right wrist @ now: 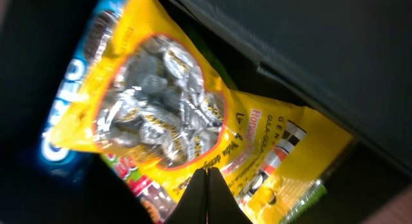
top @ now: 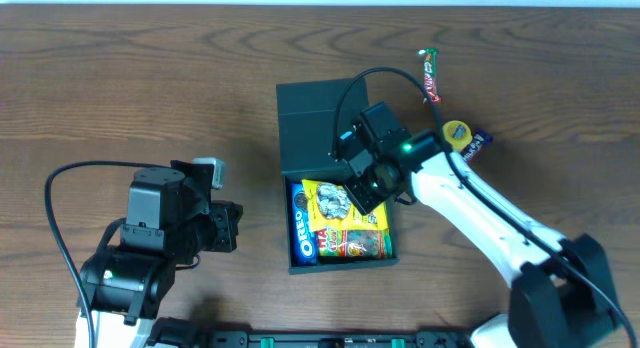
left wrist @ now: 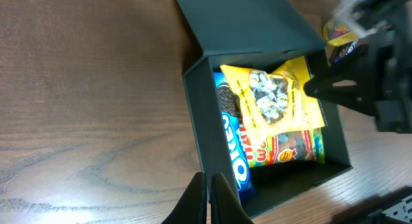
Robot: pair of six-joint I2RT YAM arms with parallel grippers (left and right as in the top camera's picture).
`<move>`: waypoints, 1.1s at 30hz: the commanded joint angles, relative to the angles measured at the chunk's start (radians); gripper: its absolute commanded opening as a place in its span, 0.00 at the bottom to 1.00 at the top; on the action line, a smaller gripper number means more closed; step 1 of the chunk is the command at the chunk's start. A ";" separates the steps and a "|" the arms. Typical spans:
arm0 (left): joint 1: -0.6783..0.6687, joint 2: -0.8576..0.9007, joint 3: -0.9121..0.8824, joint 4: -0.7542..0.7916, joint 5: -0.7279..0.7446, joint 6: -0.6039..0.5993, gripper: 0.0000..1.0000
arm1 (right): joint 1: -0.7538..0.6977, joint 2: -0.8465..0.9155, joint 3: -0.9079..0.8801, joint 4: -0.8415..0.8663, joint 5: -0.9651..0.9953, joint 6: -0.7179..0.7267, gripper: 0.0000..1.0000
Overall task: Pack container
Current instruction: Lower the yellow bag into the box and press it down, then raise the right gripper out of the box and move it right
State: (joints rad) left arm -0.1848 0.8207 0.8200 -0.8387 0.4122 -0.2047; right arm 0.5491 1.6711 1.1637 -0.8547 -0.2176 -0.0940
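The container (top: 286, 198) is a dark box in the table's middle with its flap lid (top: 318, 123) open toward the back. Inside lie a blue Oreo packet (top: 303, 226), a yellow snack packet (top: 338, 203) and a colourful packet (top: 352, 244) under it. My right gripper (top: 358, 188) is shut, with its tips down on the yellow packet (right wrist: 161, 102) inside the box and nothing between the fingers (right wrist: 207, 185). My left gripper (top: 237, 228) is shut and empty, well above the table left of the box. Its fingers (left wrist: 207, 198) point at the box's left wall (left wrist: 193, 102).
A red candy bar (top: 430, 76) lies on the table behind and right of the box. A round yellow snack with a dark blue packet (top: 462, 136) lies right of the lid, beside the right arm. The wooden table (top: 120, 88) is bare on the left.
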 commanded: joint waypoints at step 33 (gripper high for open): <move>0.003 -0.005 0.022 -0.003 0.006 0.019 0.06 | -0.296 -0.162 0.134 -0.140 0.289 0.238 0.10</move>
State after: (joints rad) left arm -0.1852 0.8207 0.8200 -0.8391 0.4126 -0.2047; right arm 0.3210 1.4906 1.3251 -0.9916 0.0238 0.0956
